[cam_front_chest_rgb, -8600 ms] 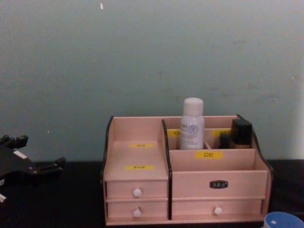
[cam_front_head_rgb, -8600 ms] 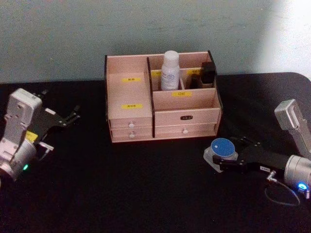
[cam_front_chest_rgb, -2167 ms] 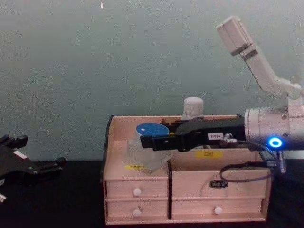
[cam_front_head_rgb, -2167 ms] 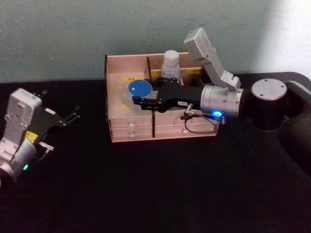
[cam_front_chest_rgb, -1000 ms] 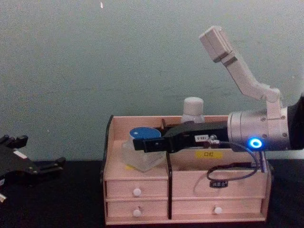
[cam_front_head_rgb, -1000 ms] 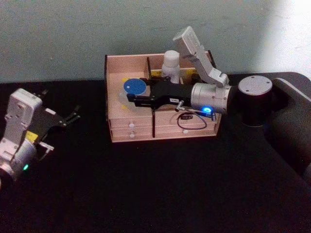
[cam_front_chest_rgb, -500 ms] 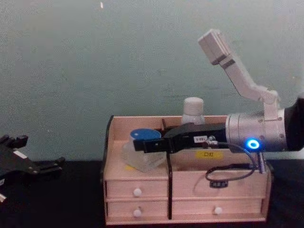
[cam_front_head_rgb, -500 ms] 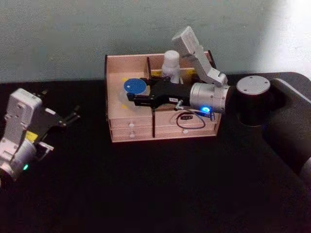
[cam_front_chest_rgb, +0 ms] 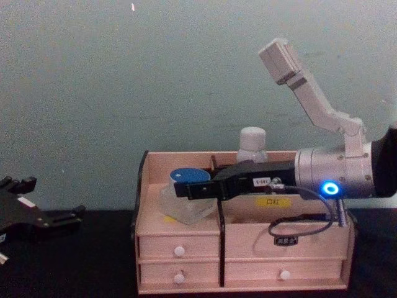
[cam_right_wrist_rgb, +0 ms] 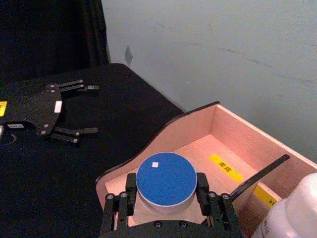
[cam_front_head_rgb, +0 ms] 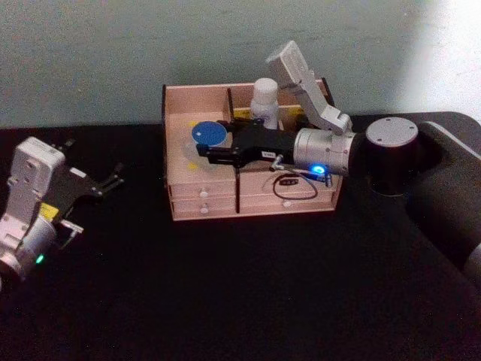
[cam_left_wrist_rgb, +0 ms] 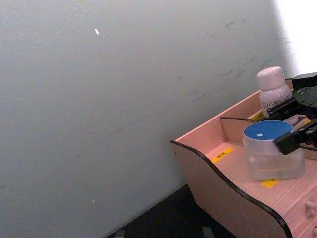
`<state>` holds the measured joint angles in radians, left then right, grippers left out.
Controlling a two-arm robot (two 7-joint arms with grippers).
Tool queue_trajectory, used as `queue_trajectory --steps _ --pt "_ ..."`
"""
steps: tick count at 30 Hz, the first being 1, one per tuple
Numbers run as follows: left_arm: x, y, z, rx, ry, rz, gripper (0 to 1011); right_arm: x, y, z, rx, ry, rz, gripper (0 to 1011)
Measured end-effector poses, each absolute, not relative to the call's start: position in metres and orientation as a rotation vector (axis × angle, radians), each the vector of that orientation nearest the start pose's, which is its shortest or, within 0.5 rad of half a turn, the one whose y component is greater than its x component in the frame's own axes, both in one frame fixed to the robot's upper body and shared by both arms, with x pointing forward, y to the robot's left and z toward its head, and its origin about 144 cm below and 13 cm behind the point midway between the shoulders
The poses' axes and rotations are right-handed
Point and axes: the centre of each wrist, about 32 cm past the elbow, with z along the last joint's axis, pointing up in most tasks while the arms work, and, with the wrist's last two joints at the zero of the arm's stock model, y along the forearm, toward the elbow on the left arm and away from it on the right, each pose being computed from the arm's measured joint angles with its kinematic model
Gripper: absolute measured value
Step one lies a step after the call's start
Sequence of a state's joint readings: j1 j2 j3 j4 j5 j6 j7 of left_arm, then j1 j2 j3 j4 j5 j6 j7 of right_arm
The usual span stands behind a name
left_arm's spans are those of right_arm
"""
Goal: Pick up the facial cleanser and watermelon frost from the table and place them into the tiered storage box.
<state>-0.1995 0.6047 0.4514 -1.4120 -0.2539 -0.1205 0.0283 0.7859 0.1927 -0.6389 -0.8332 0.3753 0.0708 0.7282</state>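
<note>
A clear jar with a blue lid (cam_front_head_rgb: 209,134) sits low in the left compartment of the tiered storage box (cam_front_head_rgb: 195,101), slightly tilted in the chest view (cam_front_chest_rgb: 186,194). My right gripper (cam_front_head_rgb: 204,147) reaches in from the right and is shut on the jar; its black fingers (cam_right_wrist_rgb: 130,191) press both sides of the lid (cam_right_wrist_rgb: 166,179). In the left wrist view the jar (cam_left_wrist_rgb: 271,148) rests on the compartment floor over a yellow label. A white bottle (cam_front_head_rgb: 264,98) stands upright in a rear compartment. My left gripper (cam_front_head_rgb: 113,180) is open, parked at the table's left.
The box (cam_front_chest_rgb: 180,233) stands at the back centre of the black table (cam_front_head_rgb: 248,286), against a pale green wall. A small dark item sits in its rear right compartment (cam_front_head_rgb: 325,89). The right arm's silver body (cam_front_chest_rgb: 335,180) spans the box's right half.
The right gripper carried the blue-lidded jar from the table's right side over into the box's left compartment. In the last second the jar held still. The left arm stayed put.
</note>
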Motion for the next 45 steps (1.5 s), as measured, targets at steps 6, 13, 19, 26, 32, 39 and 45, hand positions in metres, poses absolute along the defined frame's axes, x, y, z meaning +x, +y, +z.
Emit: queue_trajectory --steps 6,13,19,26,32,39,45 --pt "0.489 0.310 1.140 0.304 -0.285 1.248 1001 0.641 -0.185 1.203 -0.257 0.046 -0.525 726" --pt "0.489 0.310 1.140 0.304 -0.285 1.248 1001 0.641 -0.185 1.203 -0.258 0.046 -0.525 835" --pt "0.489 0.310 1.140 0.305 -0.285 1.248 1001 0.641 -0.185 1.203 -0.258 0.046 -0.525 980" --pt "0.489 0.310 1.140 0.305 -0.285 1.248 1001 0.641 -0.185 1.203 -0.258 0.046 -0.525 1002" --pt "0.489 0.310 1.140 0.304 -0.285 1.248 1001 0.641 -0.185 1.203 -0.258 0.047 -0.525 1003" --pt "0.489 0.310 1.140 0.304 -0.285 1.248 1001 0.634 -0.189 1.205 -0.231 0.027 -0.540 1002" --pt "0.489 0.310 1.140 0.305 -0.285 1.248 1001 0.618 -0.197 1.214 -0.188 0.000 -0.530 1002"
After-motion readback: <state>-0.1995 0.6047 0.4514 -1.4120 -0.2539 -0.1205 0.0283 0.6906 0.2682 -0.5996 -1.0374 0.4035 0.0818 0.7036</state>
